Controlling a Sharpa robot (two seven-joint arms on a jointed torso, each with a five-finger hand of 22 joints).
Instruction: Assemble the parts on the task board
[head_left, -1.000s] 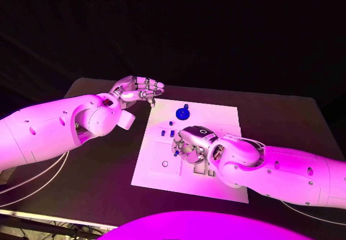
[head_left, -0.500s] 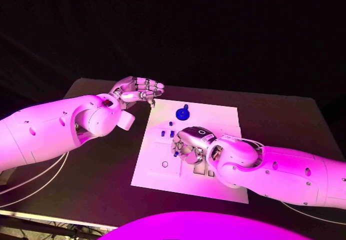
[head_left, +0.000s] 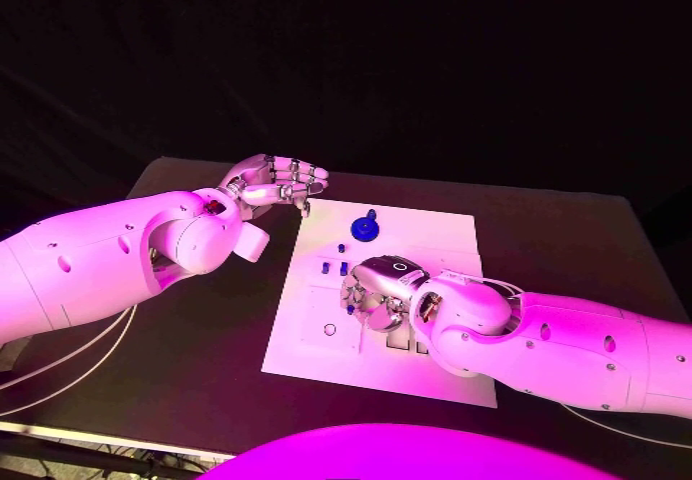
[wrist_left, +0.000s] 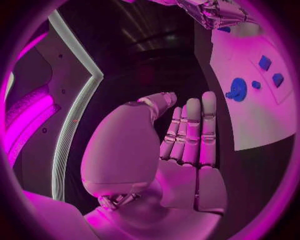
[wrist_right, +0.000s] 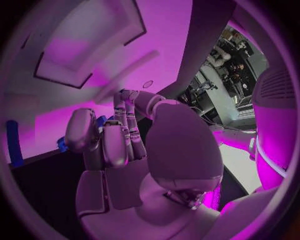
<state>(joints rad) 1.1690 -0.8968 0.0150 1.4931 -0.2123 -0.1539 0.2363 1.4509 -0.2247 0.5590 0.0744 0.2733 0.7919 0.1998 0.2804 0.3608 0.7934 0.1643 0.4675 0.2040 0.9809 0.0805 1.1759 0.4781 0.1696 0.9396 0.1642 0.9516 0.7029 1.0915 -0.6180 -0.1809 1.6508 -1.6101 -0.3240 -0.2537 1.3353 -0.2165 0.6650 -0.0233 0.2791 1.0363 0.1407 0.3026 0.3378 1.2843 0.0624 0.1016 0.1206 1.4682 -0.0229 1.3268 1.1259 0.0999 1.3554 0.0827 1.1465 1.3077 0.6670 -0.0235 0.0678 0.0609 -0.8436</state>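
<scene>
Shifted slightly toward the left side of the task board (head_left: 440, 225) since the earlier frame: right hand (head_left: 378, 296), now low over the board's middle, fingers curled; cannot tell whether anything is gripped (a small blue piece (wrist_right: 62, 144) shows beside its fingertips in the right wrist view). Unmoved: left hand (head_left: 274, 182), raised off the board's far left corner, fingers loosely apart, holding nothing. On the board: round blue part (head_left: 366, 228) and small blue parts (head_left: 335, 267). Assembly judged incomplete.
</scene>
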